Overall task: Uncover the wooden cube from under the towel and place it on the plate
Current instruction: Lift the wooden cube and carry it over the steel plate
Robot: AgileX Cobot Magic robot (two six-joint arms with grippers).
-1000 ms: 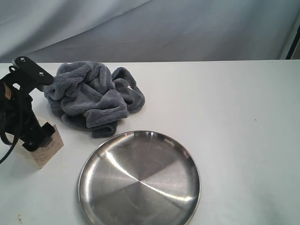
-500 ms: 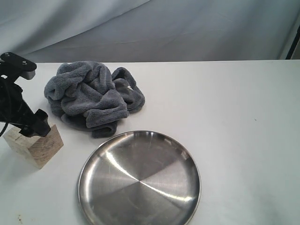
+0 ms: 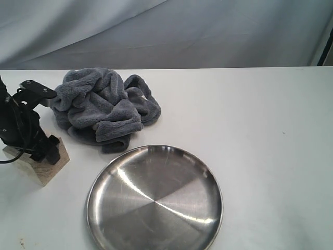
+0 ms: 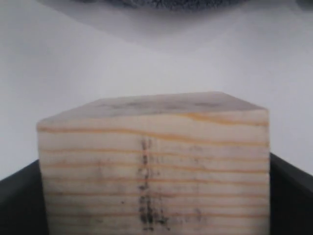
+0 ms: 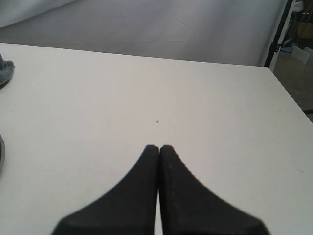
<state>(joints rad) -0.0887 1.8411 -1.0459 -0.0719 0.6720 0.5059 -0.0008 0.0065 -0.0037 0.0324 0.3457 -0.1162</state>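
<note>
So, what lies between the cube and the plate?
Nothing does. In the exterior view only bare table separates the cube from the plate. The towel sits farther back, off that stretch.

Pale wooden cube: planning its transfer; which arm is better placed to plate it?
Left: left fingers are closing on the pale wooden cube near the round steel plate; right fingers are shut, away from it.

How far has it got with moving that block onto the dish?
Not done yet: the wooden cube sits uncovered on the table, beside the towel. In hand: the left gripper is closing on it, fingers on both sides; not yet lifted. Left: carry it to the empty plate. The right gripper is shut.
</note>
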